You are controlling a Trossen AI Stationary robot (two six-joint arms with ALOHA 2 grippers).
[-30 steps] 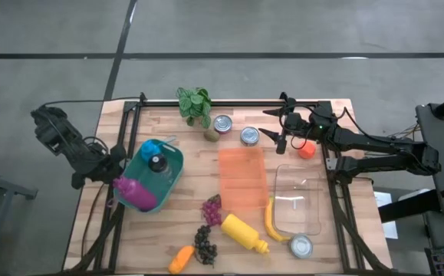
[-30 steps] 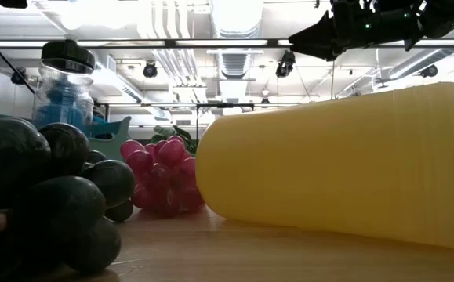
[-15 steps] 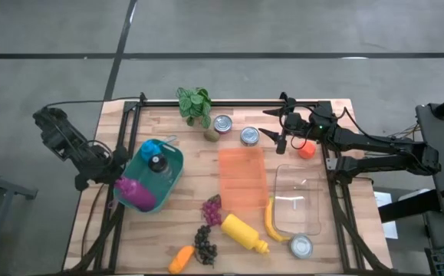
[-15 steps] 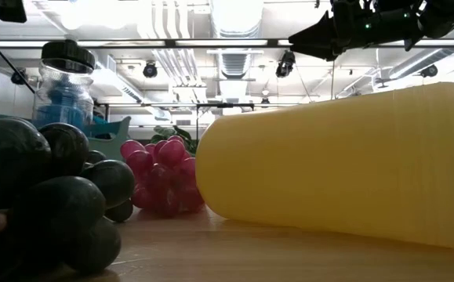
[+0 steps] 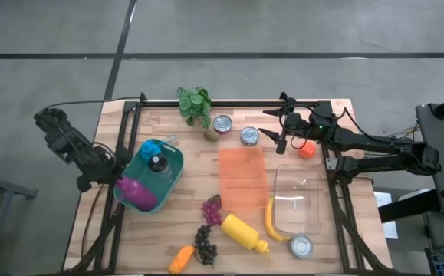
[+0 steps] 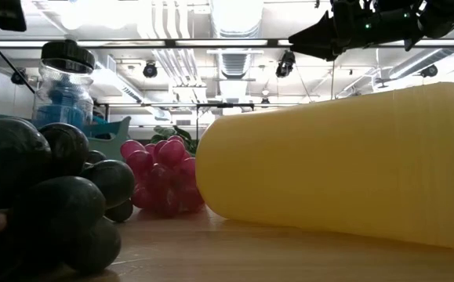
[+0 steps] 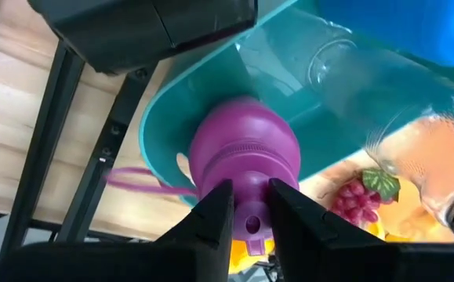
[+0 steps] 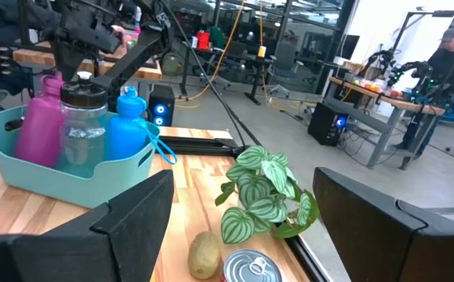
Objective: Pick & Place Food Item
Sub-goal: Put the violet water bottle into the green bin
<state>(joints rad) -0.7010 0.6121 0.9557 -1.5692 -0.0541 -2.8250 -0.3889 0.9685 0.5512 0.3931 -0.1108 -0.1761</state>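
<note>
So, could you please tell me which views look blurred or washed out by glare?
Low view: dark grape bunch and yellow plastic bottle loom soft, ceiling lights glaring; left wrist view: purple bottle blurred; high view evenly lit.

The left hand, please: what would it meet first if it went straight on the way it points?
Most likely the floor of the teal plastic bin, met by the purple plastic bottle already held between the fingers.

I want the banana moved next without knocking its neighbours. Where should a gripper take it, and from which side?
Grip the banana at mid-length, coming straight down with fingers across its narrow width. It lies flat and curved between the yellow bottle and the clear container, so a side approach would likely hit them.
</note>
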